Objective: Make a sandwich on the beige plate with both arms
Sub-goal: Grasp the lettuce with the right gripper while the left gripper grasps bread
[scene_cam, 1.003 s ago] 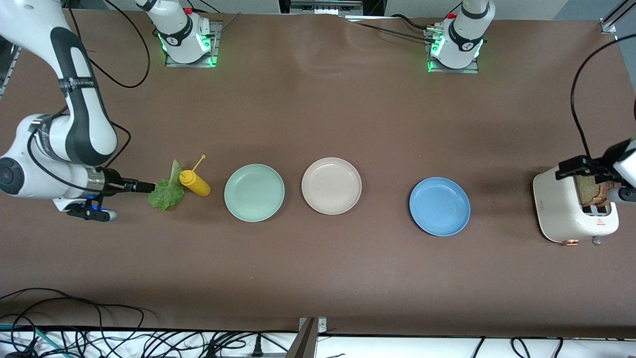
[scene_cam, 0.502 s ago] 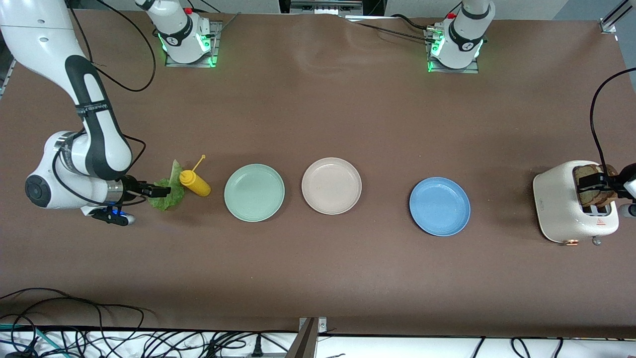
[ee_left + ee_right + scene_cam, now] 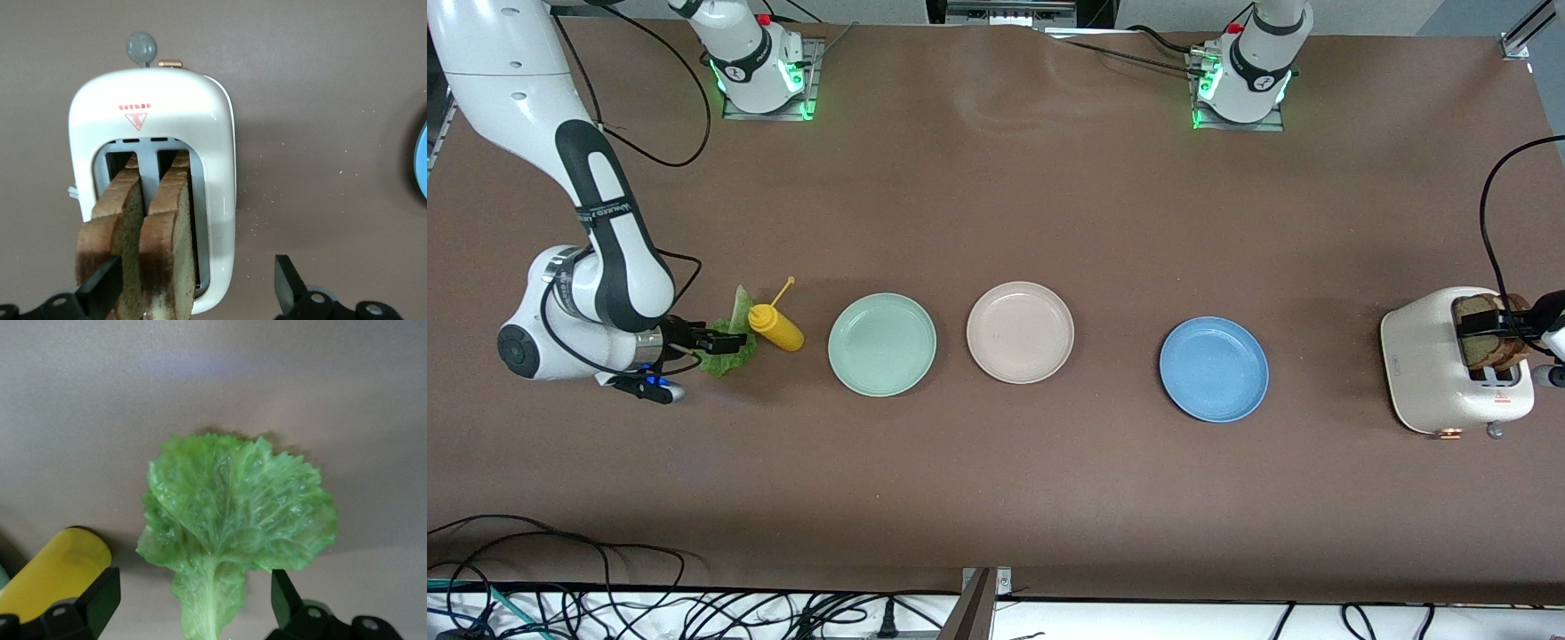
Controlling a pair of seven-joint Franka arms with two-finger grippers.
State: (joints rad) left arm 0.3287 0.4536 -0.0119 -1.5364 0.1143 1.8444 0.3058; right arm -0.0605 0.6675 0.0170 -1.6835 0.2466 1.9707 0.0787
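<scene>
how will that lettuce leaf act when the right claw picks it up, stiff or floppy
Probably floppy: the lettuce leaf looks thin and ruffled, so its edges would likely droop from the open right claw. The pale stalk may hold firmer. It looks light and lies flat on the table, so it could slide or tear rather than lift cleanly.

We record a brown table [image 3: 996, 204] carrying, from the right arm's end: a lettuce leaf [image 3: 734, 354], yellow squeeze bottle [image 3: 776, 328], mint green plate [image 3: 881, 344], beige plate [image 3: 1020, 332], blue plate [image 3: 1214, 369] and white toaster [image 3: 1432, 369].
</scene>
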